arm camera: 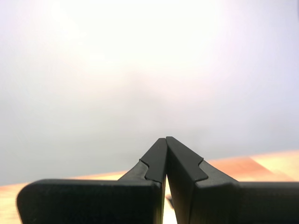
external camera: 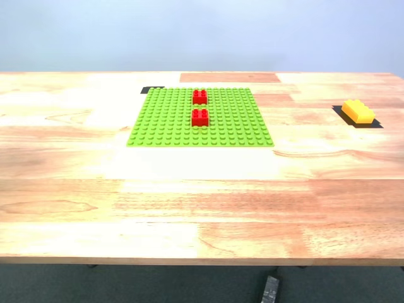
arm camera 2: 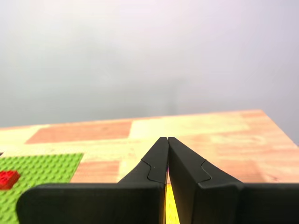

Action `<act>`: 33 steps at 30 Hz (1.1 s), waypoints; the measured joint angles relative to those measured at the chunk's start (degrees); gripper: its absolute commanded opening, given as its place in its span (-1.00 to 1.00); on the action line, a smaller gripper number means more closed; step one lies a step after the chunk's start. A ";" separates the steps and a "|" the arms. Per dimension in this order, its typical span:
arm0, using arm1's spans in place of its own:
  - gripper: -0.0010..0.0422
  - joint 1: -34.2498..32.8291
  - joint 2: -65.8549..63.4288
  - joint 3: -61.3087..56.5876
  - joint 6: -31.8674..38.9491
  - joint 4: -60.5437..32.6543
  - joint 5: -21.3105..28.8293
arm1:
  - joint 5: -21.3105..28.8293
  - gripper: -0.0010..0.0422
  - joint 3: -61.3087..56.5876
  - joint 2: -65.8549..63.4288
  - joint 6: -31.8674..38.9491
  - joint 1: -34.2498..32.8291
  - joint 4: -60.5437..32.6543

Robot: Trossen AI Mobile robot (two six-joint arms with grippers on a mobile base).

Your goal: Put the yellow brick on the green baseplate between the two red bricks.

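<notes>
Currently nothing is done: yellow brick point(external camera: 358, 112) sits on the table point(external camera: 202, 202), off the green baseplate point(external camera: 164, 120); both hands, my first gripper point(arm camera: 166, 138) and my second gripper point(arm camera 2: 167, 138), closed, empty.

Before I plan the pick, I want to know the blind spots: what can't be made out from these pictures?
- Exterior view: neither arm shows, so no gripper can be placed over the table.
- Second wrist view: my second gripper, shut, hides all but a sliver of the yellow brick; the frame edge cuts the green baseplate.
- First wrist view: my first gripper, shut, sees only blurred wall and table edge.
</notes>
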 measured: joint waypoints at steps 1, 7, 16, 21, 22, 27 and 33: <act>-0.96 0.00 1.44 1.92 0.09 -2.45 2.40 | -0.02 -0.96 2.56 1.75 0.76 0.00 -2.16; -0.96 0.00 12.28 14.03 0.11 -11.21 20.13 | -0.15 -0.96 17.97 14.64 -2.62 0.00 -14.19; -0.96 -0.04 24.57 30.75 13.55 -38.56 27.28 | -0.35 -0.96 33.24 32.54 -5.40 0.00 -24.11; -0.96 -0.04 27.76 35.08 15.61 -45.97 27.23 | -0.26 -0.95 42.66 44.96 -10.10 -0.33 -36.68; -0.96 -0.04 28.17 35.67 16.09 -47.19 27.30 | -0.04 -0.95 44.72 47.74 -10.73 -0.52 -39.43; -0.96 -0.17 29.75 37.40 21.35 -54.25 26.60 | 0.04 -0.80 52.54 59.12 -12.96 -1.49 -47.56; -0.96 -0.57 30.12 36.65 26.18 -56.98 23.91 | -0.09 -0.39 57.11 66.71 -14.43 -1.40 -48.02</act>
